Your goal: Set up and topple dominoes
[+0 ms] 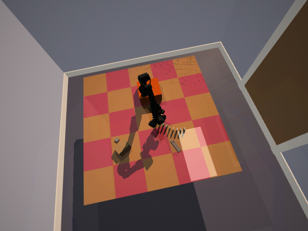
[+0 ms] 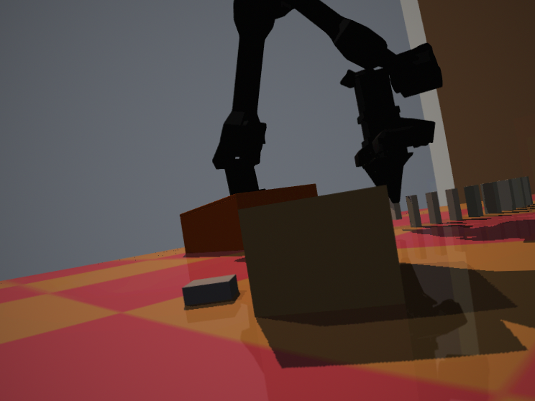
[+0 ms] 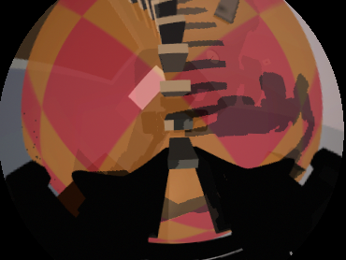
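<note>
My gripper (image 1: pixel 157 125) (image 2: pixel 394 200) (image 3: pixel 180 151) points down, shut on a grey domino (image 2: pixel 397 211) (image 3: pixel 181 151). The held domino is upright at the near-arm end of the row, with a gap to the end standing domino (image 2: pixel 413 211). In the exterior view its foot looks slightly above the mat. Its top is hidden by the fingers there. The row of standing dominoes (image 1: pixel 169 129) (image 2: pixel 433 208) (image 3: pixel 173 60) curves away from the gripper; several stand upright. In the wrist view the row runs ahead of the held domino, nearly in line with it.
A long grey block (image 1: pixel 175 145) (image 3: pixel 226 9) lies flat beside the row. An olive box (image 1: pixel 125 149) (image 2: pixel 319 254) and a small grey block (image 1: pixel 116 140) (image 2: pixel 210 291) are farther off, away from the row. The arm stands on an orange base box (image 1: pixel 156 87) (image 2: pixel 209 228).
</note>
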`<move>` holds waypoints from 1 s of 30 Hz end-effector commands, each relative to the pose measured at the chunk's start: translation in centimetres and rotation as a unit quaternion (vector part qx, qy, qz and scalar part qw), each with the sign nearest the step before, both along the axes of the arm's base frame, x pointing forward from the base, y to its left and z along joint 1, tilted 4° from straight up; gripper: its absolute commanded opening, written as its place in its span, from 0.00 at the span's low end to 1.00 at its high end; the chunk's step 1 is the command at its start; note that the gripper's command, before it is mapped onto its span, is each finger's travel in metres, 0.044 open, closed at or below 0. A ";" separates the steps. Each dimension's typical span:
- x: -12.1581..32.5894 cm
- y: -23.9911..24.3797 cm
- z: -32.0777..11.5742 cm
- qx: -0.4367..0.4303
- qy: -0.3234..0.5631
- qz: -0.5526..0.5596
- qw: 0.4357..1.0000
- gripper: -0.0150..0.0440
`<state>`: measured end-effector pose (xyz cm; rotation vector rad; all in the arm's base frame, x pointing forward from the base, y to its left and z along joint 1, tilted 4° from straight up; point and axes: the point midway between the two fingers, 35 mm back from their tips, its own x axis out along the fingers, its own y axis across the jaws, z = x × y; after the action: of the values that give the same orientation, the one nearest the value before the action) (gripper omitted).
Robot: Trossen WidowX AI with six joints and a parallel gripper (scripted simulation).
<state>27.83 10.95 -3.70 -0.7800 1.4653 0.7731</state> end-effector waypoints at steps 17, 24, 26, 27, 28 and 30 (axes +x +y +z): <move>-0.6 -0.1 -1.3 0.001 0.005 0.003 1.000 0.66; -0.6 -0.1 -1.3 0.001 0.005 0.003 1.000 0.97; -0.6 -0.1 -1.3 0.001 0.005 0.003 1.000 1.00; -0.6 -0.1 -1.3 0.001 0.005 0.003 1.000 1.00; -0.5 -0.1 -1.1 0.001 0.005 0.003 1.000 1.00; 0.0 0.1 0.8 0.001 0.004 0.003 1.000 1.00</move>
<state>27.14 10.68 -4.62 -0.7809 1.4857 0.7784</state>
